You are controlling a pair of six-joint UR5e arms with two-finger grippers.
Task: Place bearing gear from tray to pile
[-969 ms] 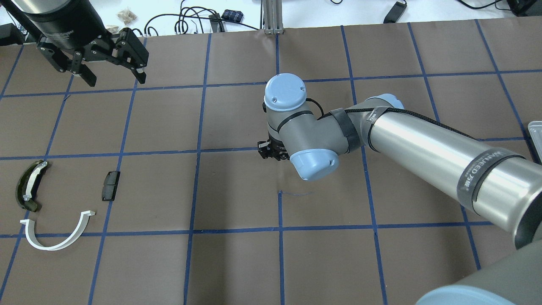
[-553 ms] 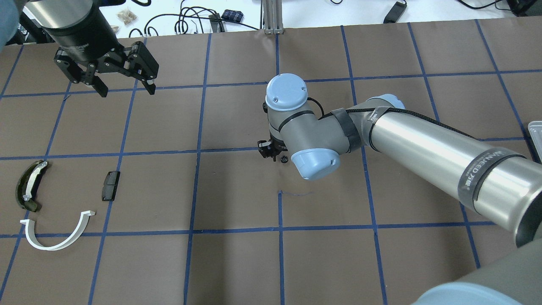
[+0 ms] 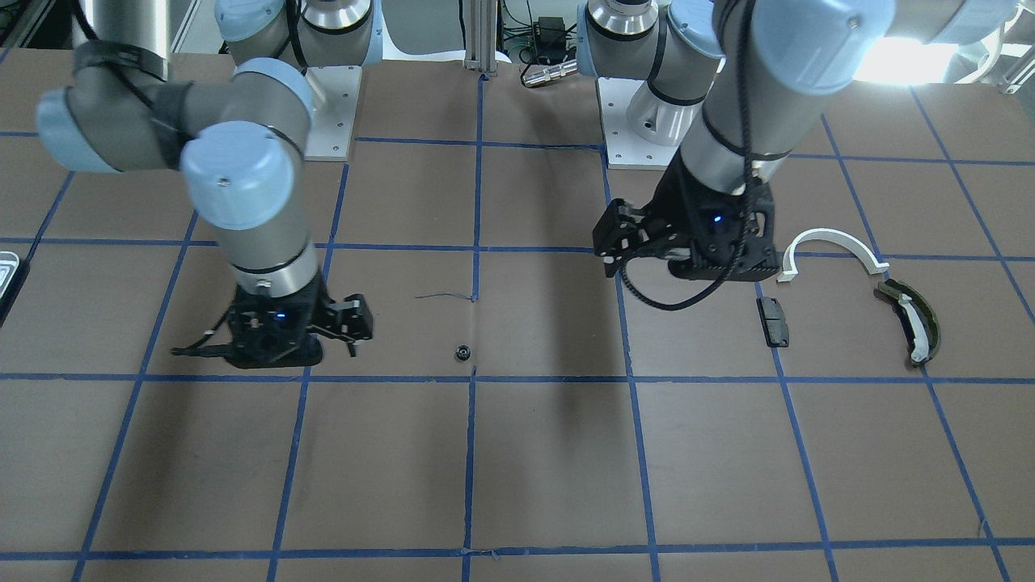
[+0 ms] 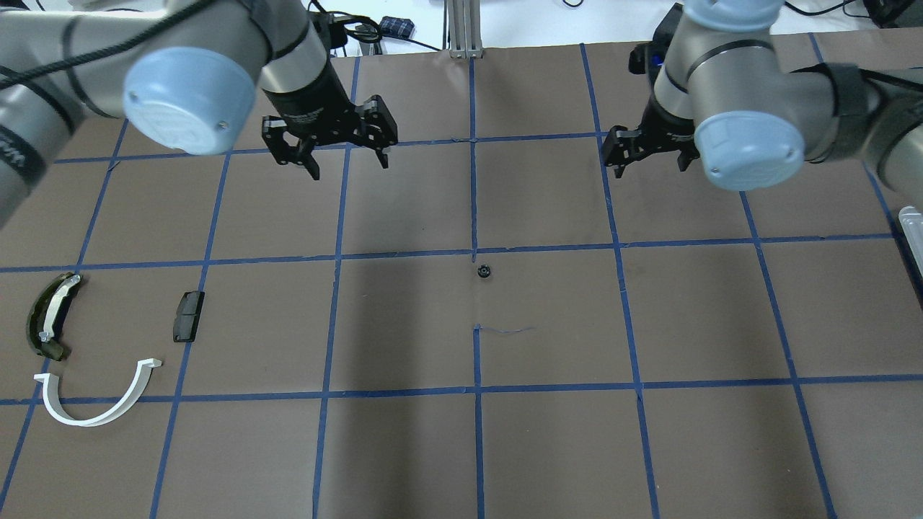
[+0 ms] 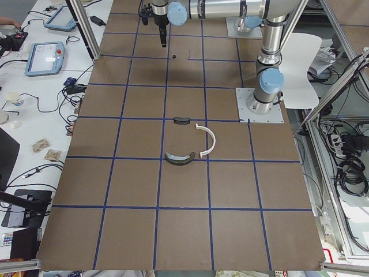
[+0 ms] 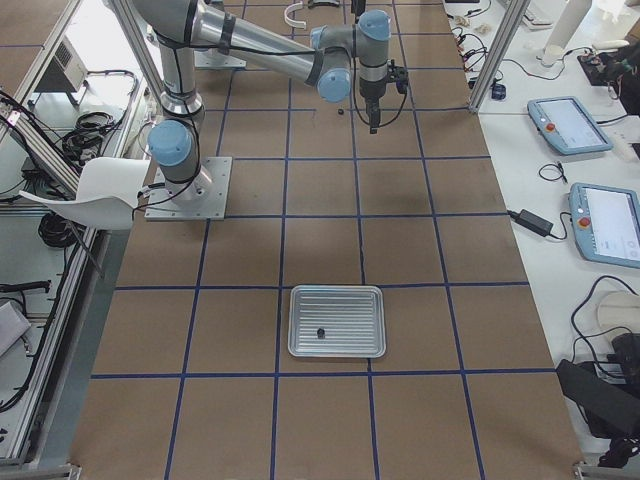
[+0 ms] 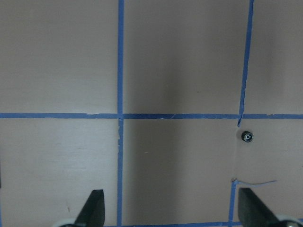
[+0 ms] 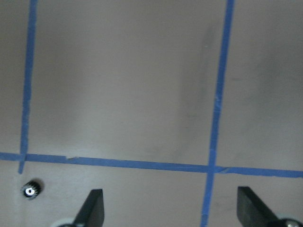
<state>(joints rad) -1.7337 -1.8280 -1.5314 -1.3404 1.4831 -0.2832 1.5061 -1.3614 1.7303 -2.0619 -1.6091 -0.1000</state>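
The bearing gear (image 4: pixel 484 272), a tiny black toothed ring, lies alone on the brown mat by a tape crossing at mid-table. It also shows in the left wrist view (image 7: pixel 247 136) and the right wrist view (image 8: pixel 31 190). My left gripper (image 4: pixel 348 166) hovers open and empty, behind and left of it. My right gripper (image 8: pixel 173 213) is open and empty, behind and right of it. The pile lies far left: a white half-ring arc (image 4: pixel 86 422), a black block (image 4: pixel 188 316) and an olive curved piece (image 4: pixel 49 324). The tray (image 6: pixel 337 291) sits far right.
A small dark part (image 6: pixel 321 332) lies in the tray, whose edge shows at the overhead view's right border (image 4: pixel 912 229). Blue tape lines grid the mat. Cables and an aluminium post (image 4: pixel 461 29) stand beyond the back edge.
The right gripper has let go of the gear at mid-table and pulled back to the far right. The left gripper has swung from the far left corner toward the centre.
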